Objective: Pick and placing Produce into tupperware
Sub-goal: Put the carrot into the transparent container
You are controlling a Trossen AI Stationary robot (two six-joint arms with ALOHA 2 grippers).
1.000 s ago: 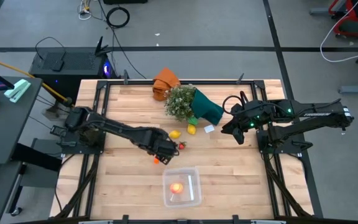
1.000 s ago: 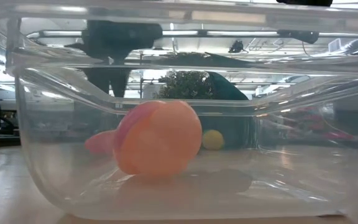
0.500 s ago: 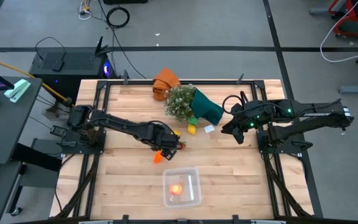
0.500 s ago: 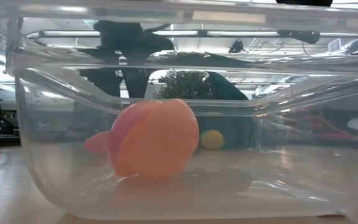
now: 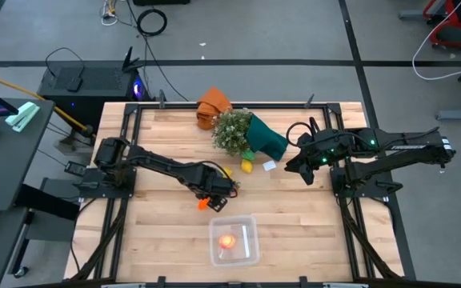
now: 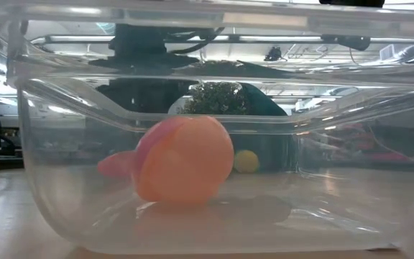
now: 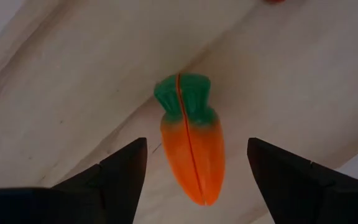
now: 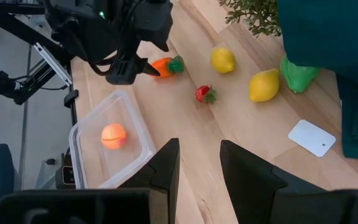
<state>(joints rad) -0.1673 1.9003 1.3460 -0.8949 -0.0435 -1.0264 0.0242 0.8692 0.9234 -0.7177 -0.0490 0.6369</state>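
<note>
The left gripper (image 7: 194, 171) hangs spread over the orange plastic carrot with green top (image 7: 190, 144) lying on the table. Only the pink-orange peach (image 5: 227, 241) sits in the clear rectangular tupperware (image 5: 249, 226); lemons and berry remain.

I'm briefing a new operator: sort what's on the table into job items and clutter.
Job items: carrot between the left tool's open fingers, two lemons, red berry, peach already in the tupperware.

Clutter: plant in teal wrap, orange cloth, white card. Right tool waits, open.
</note>
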